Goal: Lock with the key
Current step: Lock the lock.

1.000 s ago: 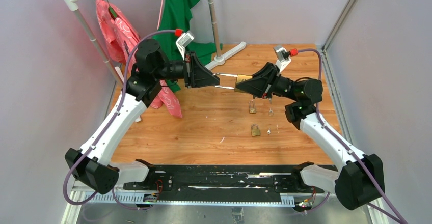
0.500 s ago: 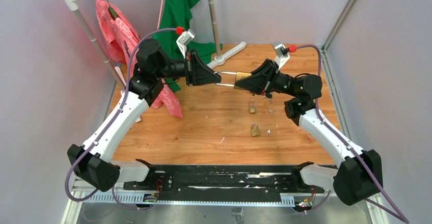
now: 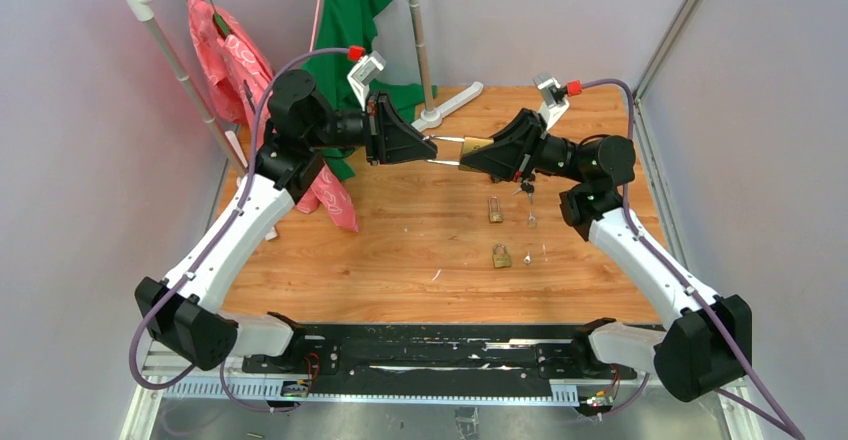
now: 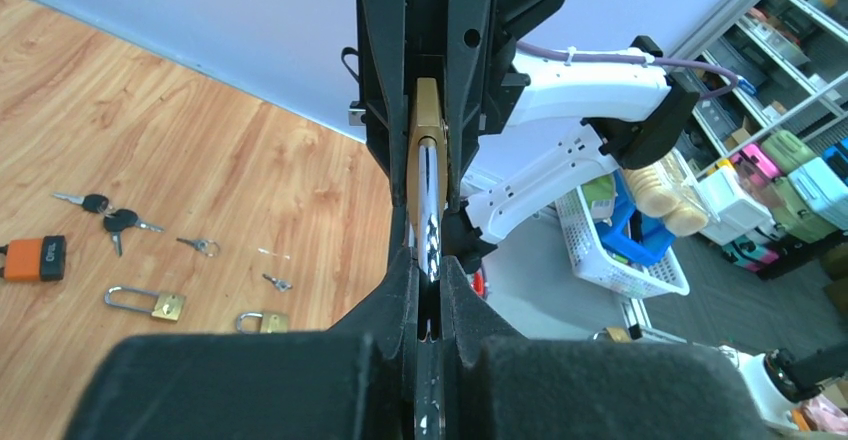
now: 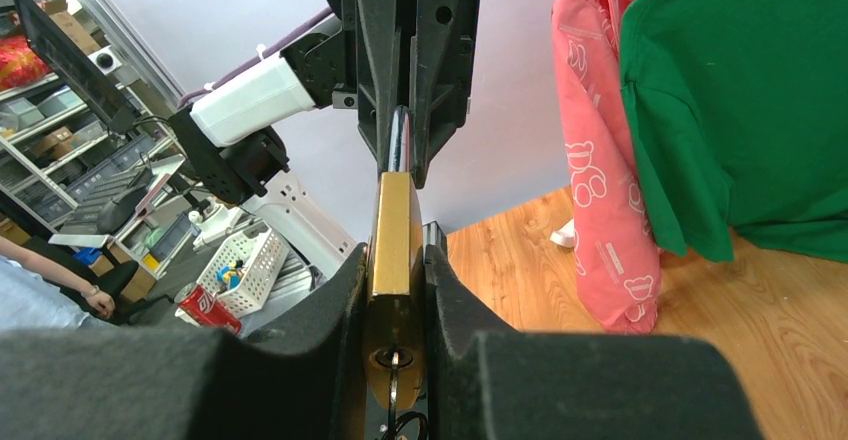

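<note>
- Above the middle of the wooden table [image 3: 420, 250], both arms meet in the air, their grippers facing each other along one line.
- Right gripper [image 3: 478, 157]: clamped on the brass body of the padlock [image 5: 393, 250], which sits upright between its fingers; the keyhole faces the right wrist camera, with a key [image 5: 393, 385] in it.
- Left gripper [image 3: 428, 149]: pinched narrow on the padlock's steel shackle [image 4: 429, 222], which runs straight from its fingertips into the brass body.
- The padlock hangs well above the table, bridging the two grippers.
- On the table below: two small brass padlocks [image 3: 495, 210] and [image 3: 501, 256], with loose keys [image 3: 530, 218] beside them.
- Left wrist view: an orange padlock [image 4: 33, 258] lies near further keys [image 4: 105, 218].
- Background: a clothes rack [image 3: 170, 20] carrying a pink garment [image 3: 225, 65] and a green garment [image 3: 350, 30].
</note>
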Available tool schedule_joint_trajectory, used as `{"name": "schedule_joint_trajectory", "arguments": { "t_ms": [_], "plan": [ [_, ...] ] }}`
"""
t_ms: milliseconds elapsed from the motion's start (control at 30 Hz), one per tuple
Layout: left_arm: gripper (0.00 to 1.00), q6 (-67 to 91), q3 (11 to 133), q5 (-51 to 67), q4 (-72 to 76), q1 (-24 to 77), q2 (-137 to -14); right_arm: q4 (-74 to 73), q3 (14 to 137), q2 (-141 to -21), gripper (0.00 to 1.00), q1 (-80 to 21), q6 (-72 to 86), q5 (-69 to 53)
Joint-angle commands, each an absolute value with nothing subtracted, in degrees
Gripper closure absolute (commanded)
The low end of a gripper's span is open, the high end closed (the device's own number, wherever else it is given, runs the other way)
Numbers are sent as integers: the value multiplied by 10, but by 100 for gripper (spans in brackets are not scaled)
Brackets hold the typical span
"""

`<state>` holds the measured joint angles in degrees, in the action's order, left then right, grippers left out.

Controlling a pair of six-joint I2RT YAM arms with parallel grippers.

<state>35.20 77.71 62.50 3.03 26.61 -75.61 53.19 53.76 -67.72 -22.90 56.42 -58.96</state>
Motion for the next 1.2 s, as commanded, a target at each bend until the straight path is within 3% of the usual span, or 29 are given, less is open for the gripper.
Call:
{"name": "schedule_joint_trajectory", "arguments": {
  "t_ms": [0, 167, 333, 433, 467, 500, 600, 833, 1167],
  "plan": [
    [100, 351, 773, 629, 23, 366, -819, 520, 573, -703, 100, -324, 544, -596],
    [100, 332, 779, 635, 6, 375, -828, 525, 574, -704, 100, -327, 544, -595],
    [100, 192, 857, 610, -198, 362, -839, 417, 581, -687, 100, -321, 481, -601],
    [100, 207, 850, 560, -210, 338, -826, 377, 577, -688, 97, -312, 467, -605],
    [100, 212, 846, 542, -211, 325, -820, 361, 570, -689, 73, -306, 465, -600],
    [100, 215, 844, 529, -217, 317, -817, 344, 562, -685, 59, -296, 464, -589],
    [100, 212, 843, 508, -235, 309, -811, 281, 529, -658, 30, -268, 443, -535],
    [100, 208, 852, 533, -256, 310, -807, 180, 485, -590, 26, -229, 393, -496],
    [100, 35, 993, 559, -486, 310, -836, 117, 417, -498, 24, -193, 317, -516]
  ]
}}
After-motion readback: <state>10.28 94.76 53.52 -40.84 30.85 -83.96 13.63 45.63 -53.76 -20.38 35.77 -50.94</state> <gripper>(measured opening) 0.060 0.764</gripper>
